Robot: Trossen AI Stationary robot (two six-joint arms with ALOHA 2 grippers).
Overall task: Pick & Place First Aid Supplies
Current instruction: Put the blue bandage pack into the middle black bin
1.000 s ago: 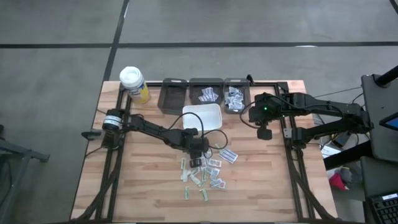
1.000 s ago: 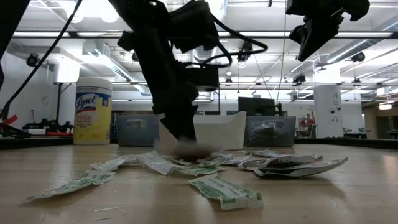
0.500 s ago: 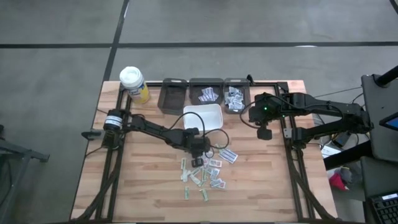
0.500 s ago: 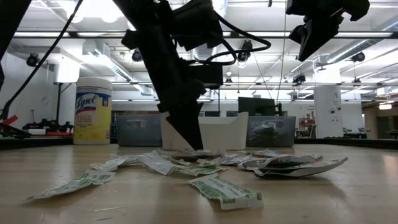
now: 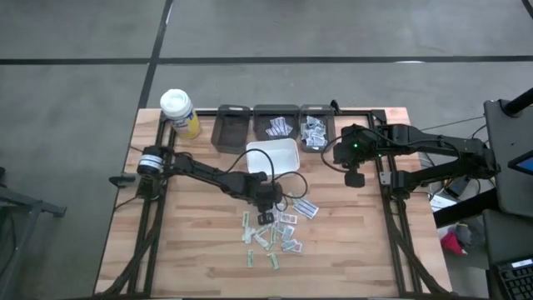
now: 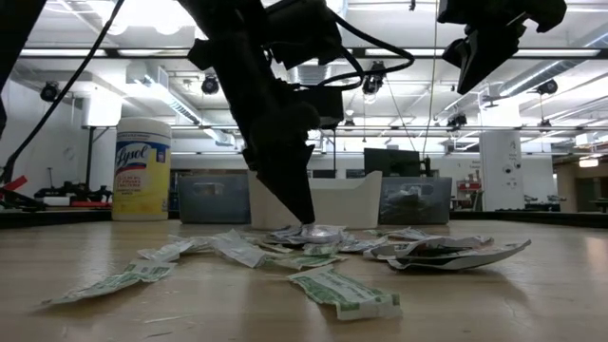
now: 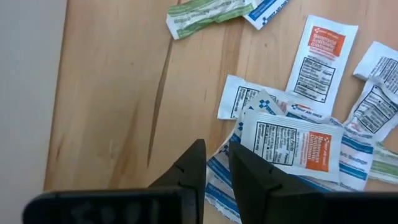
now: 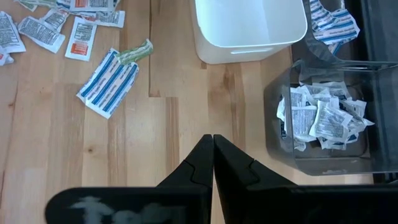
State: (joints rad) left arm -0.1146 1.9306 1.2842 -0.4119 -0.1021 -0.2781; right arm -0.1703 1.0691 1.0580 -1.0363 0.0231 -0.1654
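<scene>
Left gripper (image 7: 216,163) pinches a packet in the pile.
Its narrowed fingers clamp a blue-striped packet (image 7: 219,180); right gripper (image 8: 212,155) hovers shut.

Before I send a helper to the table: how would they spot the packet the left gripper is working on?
Start at the white tray mid-table; the packet pile lies just in front of it. The left gripper has its tips down at the pile's tray-side edge, closing on a blue-and-white striped packet. Its neighbours carry orange or green print.
</scene>
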